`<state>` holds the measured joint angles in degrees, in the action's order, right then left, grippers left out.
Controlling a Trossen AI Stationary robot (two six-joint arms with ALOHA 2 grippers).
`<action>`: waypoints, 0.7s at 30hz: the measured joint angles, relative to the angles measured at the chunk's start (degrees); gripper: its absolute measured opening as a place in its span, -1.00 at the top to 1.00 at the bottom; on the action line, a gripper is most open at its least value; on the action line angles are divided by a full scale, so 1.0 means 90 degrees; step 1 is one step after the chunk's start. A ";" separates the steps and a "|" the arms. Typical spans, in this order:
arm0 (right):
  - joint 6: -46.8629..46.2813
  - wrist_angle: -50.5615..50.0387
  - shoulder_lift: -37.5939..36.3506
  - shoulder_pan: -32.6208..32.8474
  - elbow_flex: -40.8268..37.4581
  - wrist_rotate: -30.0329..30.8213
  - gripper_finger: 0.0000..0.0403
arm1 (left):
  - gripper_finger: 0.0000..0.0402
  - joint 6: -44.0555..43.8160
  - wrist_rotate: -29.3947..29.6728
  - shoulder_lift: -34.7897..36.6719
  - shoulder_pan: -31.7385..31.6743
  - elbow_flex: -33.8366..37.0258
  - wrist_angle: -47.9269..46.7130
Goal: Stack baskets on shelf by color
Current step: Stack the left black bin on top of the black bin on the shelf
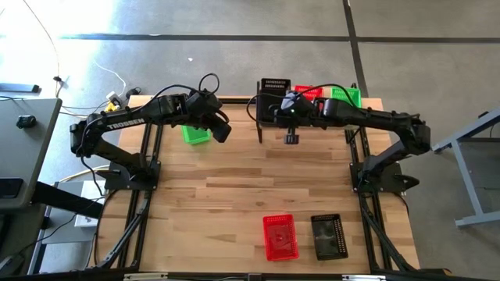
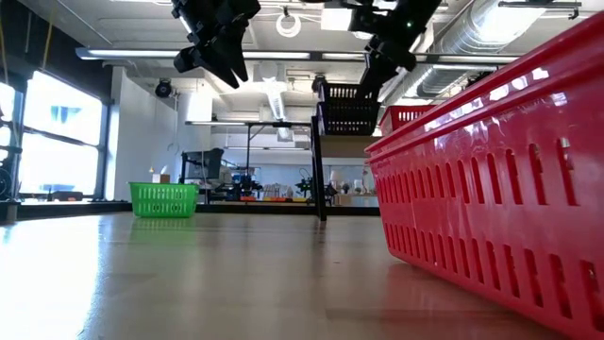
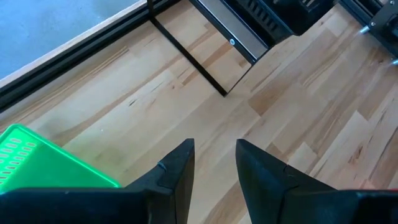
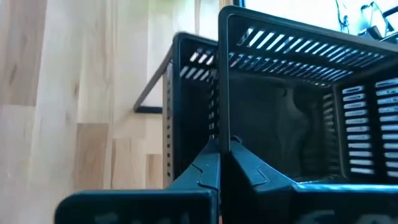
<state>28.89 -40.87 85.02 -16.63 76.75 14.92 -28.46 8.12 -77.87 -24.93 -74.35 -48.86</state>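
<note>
Green [image 1: 196, 135], red [image 1: 280, 236], black baskets [image 1: 329, 236]

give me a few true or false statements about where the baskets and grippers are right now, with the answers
1. A green basket sits on the table under the left arm, off the shelf. True.
2. The red basket and black basket at the table's near edge are stacked on each other. False: they lie side by side.
3. The left gripper holds the green basket. False: its fingers are apart and empty, above the table beside that basket.
4. The right gripper is shut, at the black baskets on the shelf. True.
5. The shelf carries only black baskets. False: red and green ones are on it too.
</note>
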 joint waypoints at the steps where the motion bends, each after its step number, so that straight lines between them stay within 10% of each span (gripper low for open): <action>1: 0.0011 -0.0015 0.0008 -0.0041 0.0000 -0.0007 1.00 | 0.47 -0.0005 0.0000 0.0000 0.0000 0.0000 0.0000; 21: 0.0344 0.0210 0.0101 -0.0459 0.0000 -0.0163 1.00 | 0.47 -0.0005 -0.0013 0.0000 0.0000 0.0000 0.0000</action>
<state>31.99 -38.98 85.93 -20.76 76.75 13.45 -28.51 8.01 -77.87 -24.93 -74.35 -48.86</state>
